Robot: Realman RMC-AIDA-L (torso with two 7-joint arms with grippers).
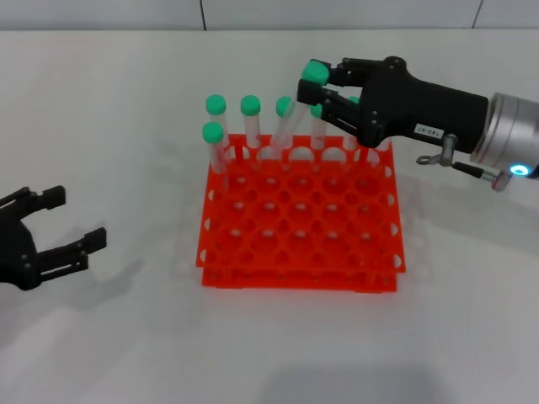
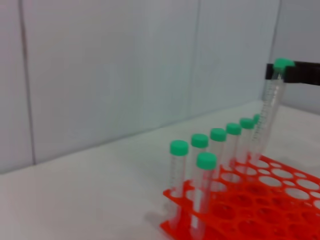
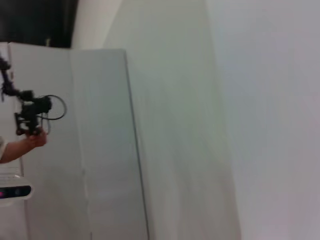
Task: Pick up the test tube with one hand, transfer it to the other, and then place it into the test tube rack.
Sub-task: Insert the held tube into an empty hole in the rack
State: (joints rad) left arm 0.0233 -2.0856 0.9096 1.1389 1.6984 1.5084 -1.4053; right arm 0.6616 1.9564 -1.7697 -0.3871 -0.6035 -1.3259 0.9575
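The left tool (image 1: 59, 227) hangs released low over the desk (image 1: 109, 337), well off to the side of the test tube rack (image 1: 299, 231). Farther out, the right tool (image 1: 324, 88) is clenched on the test tube (image 1: 295, 118) just under its green cap. The tube slants down from the tool's tips toward the rack's back row, its lower end among the other capped tubes (image 1: 215, 135) standing there.

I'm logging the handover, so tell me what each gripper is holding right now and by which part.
The right gripper holds the test tube by its green-capped top end, tilted over the test tube rack. The left gripper is open and holds nothing.
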